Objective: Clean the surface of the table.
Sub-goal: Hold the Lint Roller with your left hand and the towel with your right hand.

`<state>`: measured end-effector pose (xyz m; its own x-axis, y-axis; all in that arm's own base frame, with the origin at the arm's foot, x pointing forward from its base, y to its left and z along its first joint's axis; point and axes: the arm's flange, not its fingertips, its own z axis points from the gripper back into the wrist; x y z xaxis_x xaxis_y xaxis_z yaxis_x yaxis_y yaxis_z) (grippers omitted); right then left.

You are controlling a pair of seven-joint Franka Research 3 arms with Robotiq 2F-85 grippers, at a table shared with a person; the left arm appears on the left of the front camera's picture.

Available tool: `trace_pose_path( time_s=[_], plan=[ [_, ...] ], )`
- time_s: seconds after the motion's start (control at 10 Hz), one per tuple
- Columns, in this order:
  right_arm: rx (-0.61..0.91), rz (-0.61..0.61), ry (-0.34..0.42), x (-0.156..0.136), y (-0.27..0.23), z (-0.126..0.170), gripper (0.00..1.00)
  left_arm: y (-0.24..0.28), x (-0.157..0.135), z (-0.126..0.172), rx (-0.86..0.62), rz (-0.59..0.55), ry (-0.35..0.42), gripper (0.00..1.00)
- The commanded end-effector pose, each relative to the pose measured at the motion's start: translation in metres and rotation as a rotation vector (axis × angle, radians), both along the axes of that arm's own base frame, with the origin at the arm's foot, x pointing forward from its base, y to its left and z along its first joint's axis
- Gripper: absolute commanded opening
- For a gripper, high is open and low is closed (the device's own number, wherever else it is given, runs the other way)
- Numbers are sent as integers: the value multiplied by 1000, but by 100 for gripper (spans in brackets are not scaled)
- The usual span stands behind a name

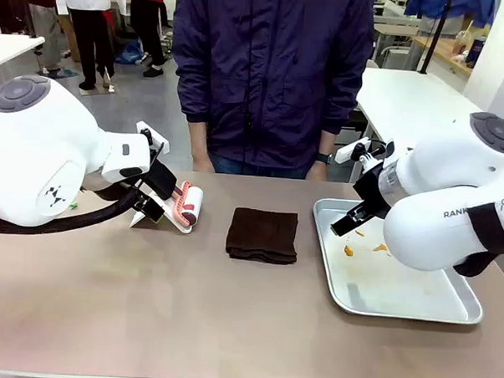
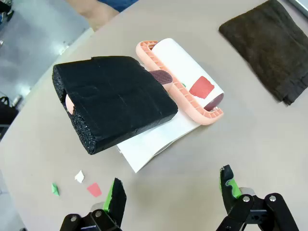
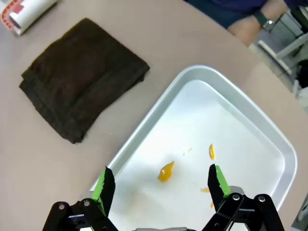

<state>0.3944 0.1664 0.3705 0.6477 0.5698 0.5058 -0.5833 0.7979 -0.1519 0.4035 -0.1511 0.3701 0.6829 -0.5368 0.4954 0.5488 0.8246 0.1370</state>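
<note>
table (image 1: 146,318): brownish-tan top across the lower half of the front view, running to the person's side at mid-frame.
left gripper (image 2: 172,187): bottom of the left wrist view, jaws spread wide with nothing between them, hanging above bare tabletop just short of the lint roller.
right gripper (image 3: 161,182): bottom of the right wrist view, jaws also wide and holding nothing, over the tray.
lint roller (image 2: 185,77): centre of the left wrist view; a white roll in a salmon-pink frame with a red patch stuck on it and a black foam block at the handle end, lying on a white sheet (image 2: 154,142).
scraps (image 2: 94,189): red, white and green bits on the tabletop, lower left of that view.
cloth (image 1: 262,235): dark brown, folded, flat at the centre of the front view.
tray (image 1: 414,312): silver, right of the cloth.
orange bits (image 3: 166,172): lying in the tray.
person (image 1: 270,73): standing at the far edge, top centre.
</note>
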Motion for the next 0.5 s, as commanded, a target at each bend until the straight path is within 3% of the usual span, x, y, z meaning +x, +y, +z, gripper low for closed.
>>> trace_pose_path(
  time_s=[0.0,0.4],
  plan=[
    [0,0,0,0,0,0,100,0,0,0,0,0,0,100],
    [0,0,0,0,0,0,100,0,0,0,0,0,0,100]
  ],
)
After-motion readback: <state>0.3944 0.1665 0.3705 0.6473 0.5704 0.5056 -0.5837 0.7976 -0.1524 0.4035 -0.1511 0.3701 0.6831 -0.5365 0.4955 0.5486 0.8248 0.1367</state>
